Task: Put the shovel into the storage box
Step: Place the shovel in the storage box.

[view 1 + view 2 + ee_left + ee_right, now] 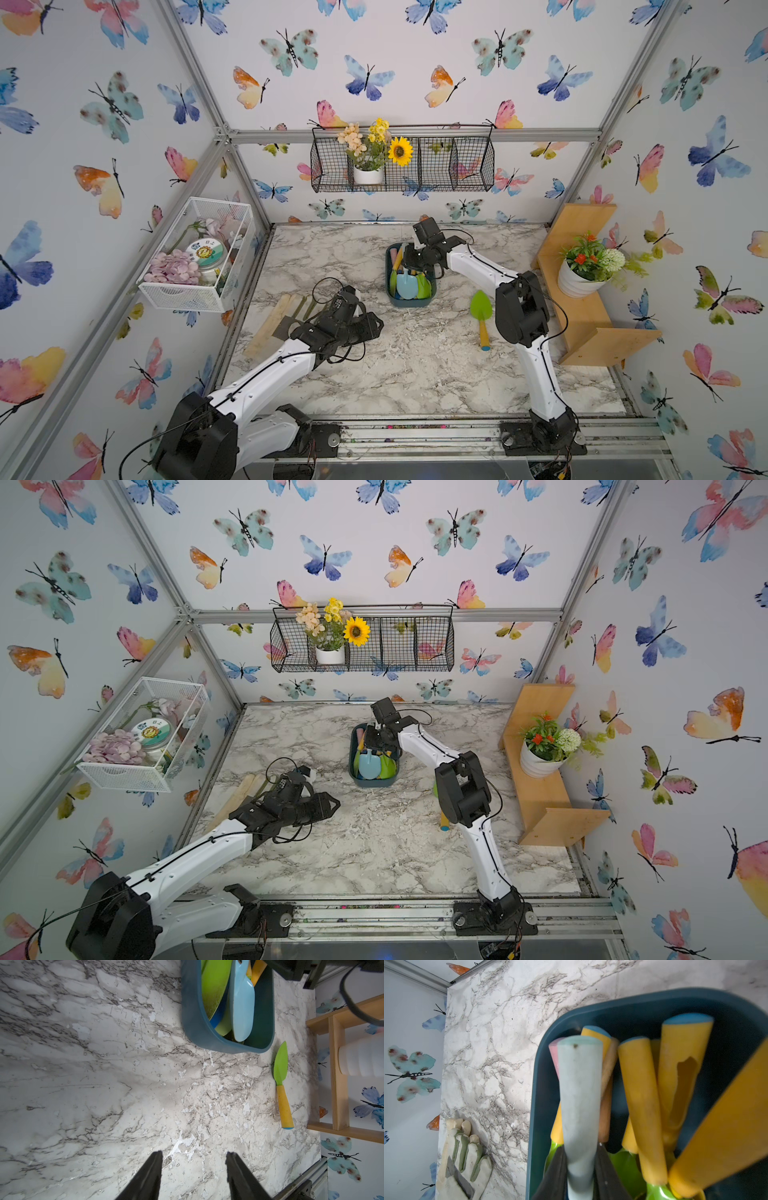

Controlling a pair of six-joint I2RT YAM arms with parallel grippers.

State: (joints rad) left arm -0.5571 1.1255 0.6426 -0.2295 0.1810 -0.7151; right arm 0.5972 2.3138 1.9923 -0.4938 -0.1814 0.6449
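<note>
The storage box (pixel 411 302) is a dark teal tub at the middle back of the table, also in the wrist views (pixel 195 1012) (pixel 542 1064). Several green and yellow-handled shovels lie in it. My right gripper (pixel 581 1146) is over the box (pixel 374 783), shut on the pale handle of a light blue shovel (pixel 580 1095). That shovel's blade (pixel 406 284) lies on the others inside the box. A green shovel (pixel 481 307) with a yellow handle lies on the table to the right of the box (pixel 281 1064). My left gripper (pixel 194 1154) is open with nothing in it, low over the table left of centre (pixel 380 324).
A work glove (pixel 467 1157) lies by the left table edge behind my left arm. A wooden shelf (pixel 582 316) with a potted plant (pixel 582 266) stands on the right. A white wire basket (pixel 195 257) hangs on the left wall, a black wire rack (pixel 403 164) on the back.
</note>
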